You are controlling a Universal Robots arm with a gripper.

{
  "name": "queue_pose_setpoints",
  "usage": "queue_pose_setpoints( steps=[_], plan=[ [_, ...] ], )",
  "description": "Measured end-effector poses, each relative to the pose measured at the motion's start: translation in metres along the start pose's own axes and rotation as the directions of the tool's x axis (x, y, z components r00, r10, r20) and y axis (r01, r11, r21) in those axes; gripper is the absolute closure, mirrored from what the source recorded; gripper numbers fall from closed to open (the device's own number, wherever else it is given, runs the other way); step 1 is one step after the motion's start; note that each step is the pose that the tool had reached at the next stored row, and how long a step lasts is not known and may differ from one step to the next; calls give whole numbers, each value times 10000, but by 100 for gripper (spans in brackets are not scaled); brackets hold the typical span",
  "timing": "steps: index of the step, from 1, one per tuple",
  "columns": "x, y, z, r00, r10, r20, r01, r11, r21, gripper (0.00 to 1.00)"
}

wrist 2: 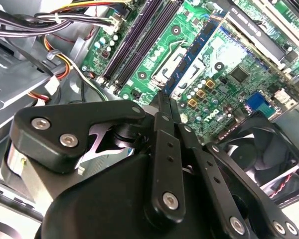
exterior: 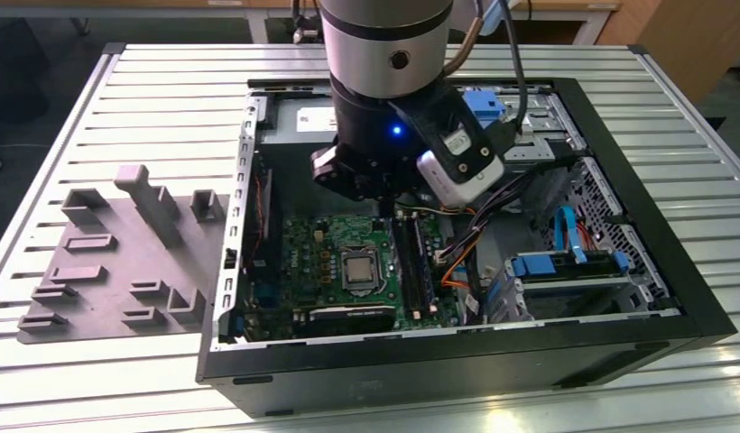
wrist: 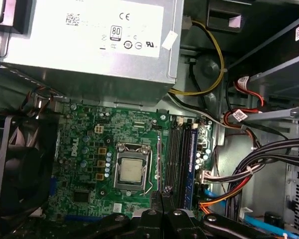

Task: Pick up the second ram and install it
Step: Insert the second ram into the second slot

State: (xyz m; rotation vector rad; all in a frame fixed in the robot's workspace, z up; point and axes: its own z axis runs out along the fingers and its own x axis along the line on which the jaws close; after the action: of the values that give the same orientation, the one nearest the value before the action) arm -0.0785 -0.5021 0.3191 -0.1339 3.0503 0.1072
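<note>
Now the pincer (wrist 2: 162, 99) looks pressed together, with the end of a ram stick in it. The second ram (wrist: 183, 157) seems to be held in its tips, above the board and not in a slot, though I can't be sure. Best to line the stick up over its slot, then push straight down, slowly.
</note>
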Motion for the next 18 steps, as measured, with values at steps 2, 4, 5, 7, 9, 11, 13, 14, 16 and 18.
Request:
queue_pose_setpoints(
  steps=[2, 4, 5, 7, 9, 11, 13, 14, 16, 18],
  plan=[
    [0, 0, 1, 9999, 115, 8, -115, 9999, 9, 89],
    [0, 0, 0, 9997, 226, 15, -226, 9997, 20, 89],
    [0, 0, 0, 9996, 282, 19, -282, 9996, 25, 89],
    [0, 0, 1, 9992, 391, 27, -391, 9992, 34, 89],
    [0, 0, 1, 9987, 506, 35, -506, 9987, 44, 89],
    [0, 0, 1, 9981, 618, 43, -618, 9981, 54, 89],
    [0, 0, 1, 9973, 727, 51, -728, 9973, 64, 89],
    [0, 0, 1, 9969, 788, 55, -788, 9969, 68, 89],
    [0, 0, 1, 9959, 901, 64, -902, 9959, 78, 89],
    [0, 0, 1, 9948, 1013, 72, -1014, 9948, 87, 89]
  ],
)
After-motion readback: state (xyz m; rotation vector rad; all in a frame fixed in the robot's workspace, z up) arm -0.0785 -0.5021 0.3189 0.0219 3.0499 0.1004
